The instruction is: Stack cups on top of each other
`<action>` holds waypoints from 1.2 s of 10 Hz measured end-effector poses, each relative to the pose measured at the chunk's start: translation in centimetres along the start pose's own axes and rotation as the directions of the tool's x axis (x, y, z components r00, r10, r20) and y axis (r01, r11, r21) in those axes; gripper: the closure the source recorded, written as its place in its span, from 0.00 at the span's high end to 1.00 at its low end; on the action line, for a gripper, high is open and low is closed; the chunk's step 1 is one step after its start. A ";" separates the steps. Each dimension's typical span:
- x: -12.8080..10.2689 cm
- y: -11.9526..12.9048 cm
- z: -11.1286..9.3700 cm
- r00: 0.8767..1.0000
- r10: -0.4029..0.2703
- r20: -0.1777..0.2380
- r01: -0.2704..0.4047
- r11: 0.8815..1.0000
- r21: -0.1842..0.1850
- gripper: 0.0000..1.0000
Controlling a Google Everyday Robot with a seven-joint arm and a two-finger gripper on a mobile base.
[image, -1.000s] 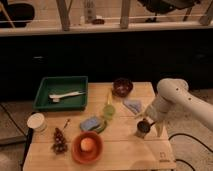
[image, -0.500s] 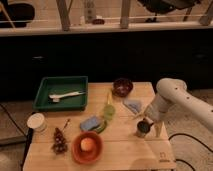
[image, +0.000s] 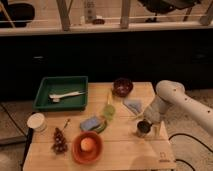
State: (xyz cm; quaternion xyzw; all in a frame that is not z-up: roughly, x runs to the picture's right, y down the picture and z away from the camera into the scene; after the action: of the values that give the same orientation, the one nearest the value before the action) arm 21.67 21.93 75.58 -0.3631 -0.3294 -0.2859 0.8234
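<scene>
At the arm-side edge of the surface (image: 125, 152), pincer (image: 145, 122) hangs spread wide right over the dark grey metal cup (image: 143, 130); yellow-green cup (image: 108, 111) stands apart, twd the green tray (image: 44, 103), approx mid-surface.

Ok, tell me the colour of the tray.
The tray is green, camera view; the gripper is at the dark grey cup.

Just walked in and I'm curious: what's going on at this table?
A robot arm is reaching over the right side of a wooden table, its gripper open right at a small dark metal cup. A yellow-green cup stands apart near the middle, so the two cups aren't stacked yet.
</scene>
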 end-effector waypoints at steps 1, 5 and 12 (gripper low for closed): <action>0.1 0.0 0.2 1.000 0.004 0.001 -0.004 1.000 -0.003 0.72; 0.5 0.0 0.7 1.000 0.016 0.009 -0.016 1.000 -0.007 0.29; 0.1 -0.4 -0.4 1.000 0.000 -0.013 0.000 1.000 -0.003 0.00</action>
State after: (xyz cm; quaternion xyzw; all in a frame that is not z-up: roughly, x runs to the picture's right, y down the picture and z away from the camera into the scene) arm 21.60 21.32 75.63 -0.3622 -0.3235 -0.2887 0.8251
